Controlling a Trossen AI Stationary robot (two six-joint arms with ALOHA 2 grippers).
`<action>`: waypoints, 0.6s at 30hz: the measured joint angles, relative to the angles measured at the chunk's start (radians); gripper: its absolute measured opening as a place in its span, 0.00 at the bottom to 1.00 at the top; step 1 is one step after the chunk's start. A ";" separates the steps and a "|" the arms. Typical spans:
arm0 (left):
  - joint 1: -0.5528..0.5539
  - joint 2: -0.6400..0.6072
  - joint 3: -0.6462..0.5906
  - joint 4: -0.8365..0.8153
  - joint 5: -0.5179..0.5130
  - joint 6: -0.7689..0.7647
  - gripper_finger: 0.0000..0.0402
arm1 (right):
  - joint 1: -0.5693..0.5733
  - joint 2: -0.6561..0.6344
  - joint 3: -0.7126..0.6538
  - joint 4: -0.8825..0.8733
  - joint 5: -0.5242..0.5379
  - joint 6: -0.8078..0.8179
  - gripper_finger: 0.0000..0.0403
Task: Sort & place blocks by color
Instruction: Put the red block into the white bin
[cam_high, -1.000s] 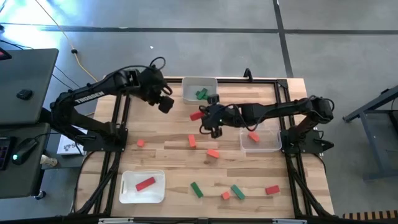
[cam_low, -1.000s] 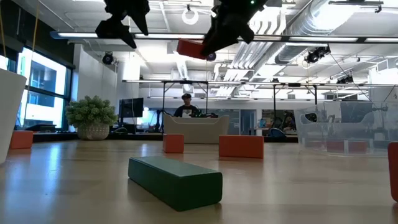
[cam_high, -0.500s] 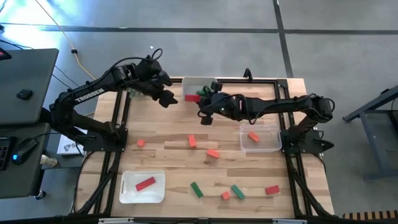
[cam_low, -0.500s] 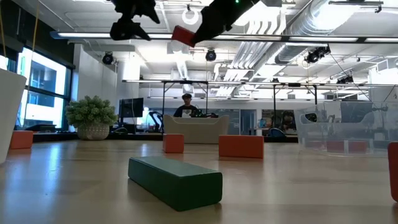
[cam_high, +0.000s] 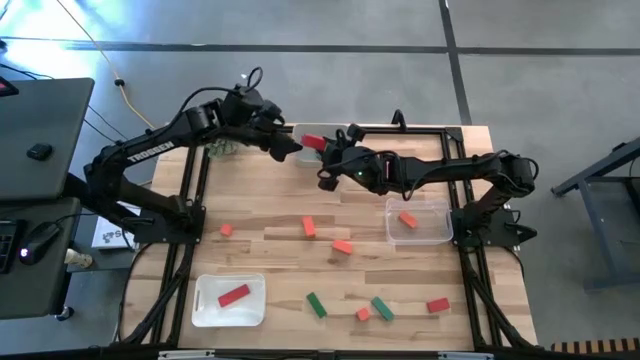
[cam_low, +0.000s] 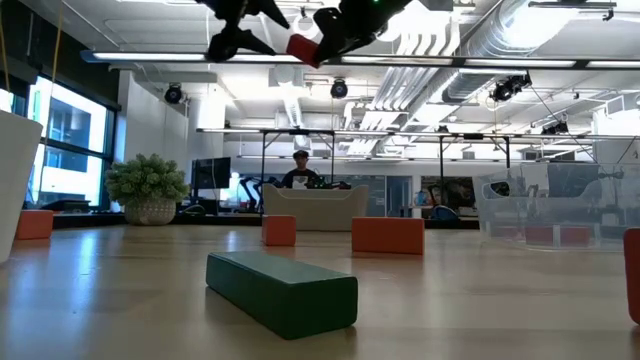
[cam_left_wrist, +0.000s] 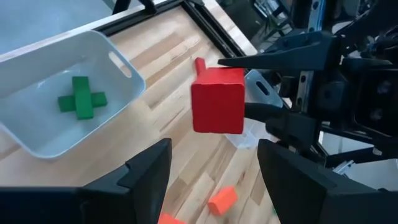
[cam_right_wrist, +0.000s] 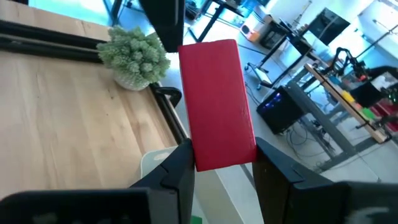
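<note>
A long red block (cam_high: 312, 142) hangs in the air over the table's far middle, with my right gripper (cam_high: 327, 152) shut on it. In the left wrist view its square end face (cam_left_wrist: 217, 101) points at my left gripper (cam_left_wrist: 214, 155), which stands open a short way off, touching nothing. In the high view my left gripper (cam_high: 287, 148) is just left of the block. The low view shows both grippers high above the table, the red block (cam_low: 302, 47) between them. Other blocks lie loose on the table: orange ones (cam_high: 308, 227), green ones (cam_high: 316, 304) and a red one (cam_high: 437, 305). My right gripper pinches the red block between its two fingers (cam_right_wrist: 178, 163) by the two long sides of its near end (cam_right_wrist: 221, 155). The fingers come about level from the table's right and lie along the block. The rest sticks out past the fingertips, lifted clear of the table.
A white tray (cam_left_wrist: 118, 62) with green blocks (cam_left_wrist: 81, 102) sits under the grippers at the far edge. A clear tray (cam_high: 440, 236) at the right holds an orange block. A white tray (cam_high: 205, 300) at the near left holds a red block. A plant ball (cam_right_wrist: 134, 56) stands far left.
My right gripper has carried the red block up and toward the table's far edge, rolling and tipping up until it points nearly level. My left gripper has gone right and up toward the block and tipped up too. The gap between the two has closed.
</note>
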 joint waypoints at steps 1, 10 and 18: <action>-0.004 0.009 0.000 0.007 -0.001 0.001 0.57 | 0.000 0.000 0.000 0.000 0.002 0.011 0.26; -0.018 0.088 0.000 0.095 -0.002 0.010 0.57 | 0.000 0.000 0.000 -0.002 0.002 0.010 0.26; -0.016 0.100 0.000 0.162 -0.010 0.021 0.57 | 0.002 0.000 0.000 -0.018 0.004 0.015 0.26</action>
